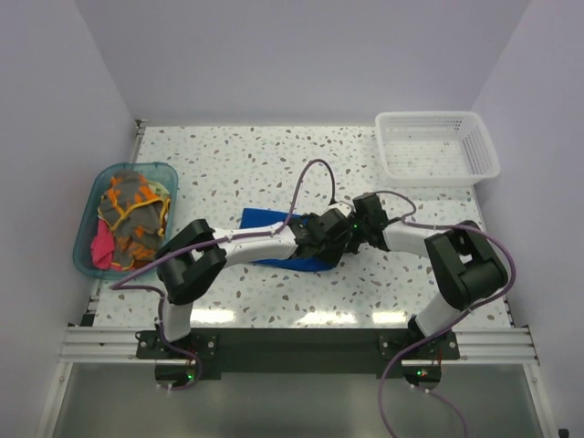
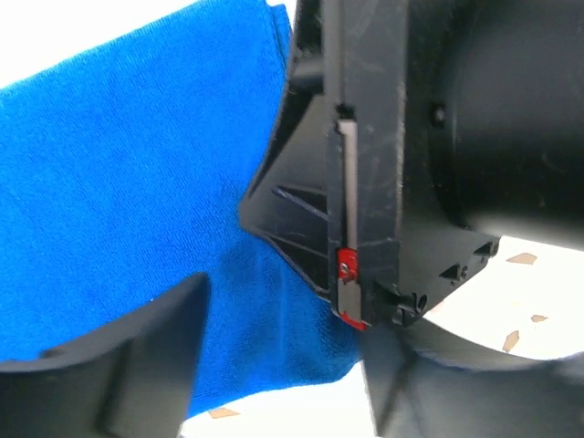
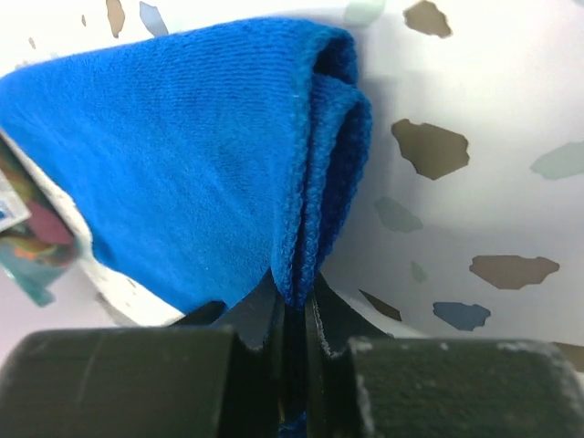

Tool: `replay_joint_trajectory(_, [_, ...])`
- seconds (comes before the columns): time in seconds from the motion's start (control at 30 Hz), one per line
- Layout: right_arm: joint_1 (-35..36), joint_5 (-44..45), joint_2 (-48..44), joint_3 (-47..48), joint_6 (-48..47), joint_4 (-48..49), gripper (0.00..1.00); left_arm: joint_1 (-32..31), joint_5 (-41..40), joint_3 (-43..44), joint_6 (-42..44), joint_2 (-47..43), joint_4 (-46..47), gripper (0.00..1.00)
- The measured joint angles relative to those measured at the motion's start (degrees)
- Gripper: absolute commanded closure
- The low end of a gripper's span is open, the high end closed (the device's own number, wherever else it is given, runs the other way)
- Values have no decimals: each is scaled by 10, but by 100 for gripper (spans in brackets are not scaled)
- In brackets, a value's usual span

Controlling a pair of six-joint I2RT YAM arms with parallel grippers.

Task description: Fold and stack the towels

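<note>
At the folded edge of the blue towel (image 3: 182, 155) we see our right gripper (image 3: 294, 315) pinching both layers; just beside it, our left gripper (image 2: 278, 365) hangs spread over the towel.

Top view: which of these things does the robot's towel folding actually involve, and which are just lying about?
In the job: royal blue cloth towel, pinched by the right pincer; heap of orange, grey and pink cloth towels.
Lying about: translucent teal plastic tub holding that heap; white plastic mesh basket.

White-and-black arms (image 1: 255, 245), purple cables (image 1: 316, 162), black left gripper (image 1: 324, 246), green lights (image 1: 189, 375)
</note>
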Motion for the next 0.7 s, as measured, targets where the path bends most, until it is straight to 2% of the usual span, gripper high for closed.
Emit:
replay_joint_trajectory(0.13, [0, 13, 0, 40, -48, -66, 100, 5, 12, -20, 1, -17, 11, 1])
replay_joint_trajectory(0.33, [-10, 67, 17, 135, -148, -185, 100, 54, 41, -89, -2, -129, 14, 0])
replay_joint_trajectory(0.57, [-59, 124, 101, 346, -289, -307, 100, 201, 43, -151, 36, -279, -13, 0])
replay_joint_trajectory(0.7, [-88, 166, 150, 483, -360, -377, 100, 329, 29, -188, 76, -351, -41, 0])
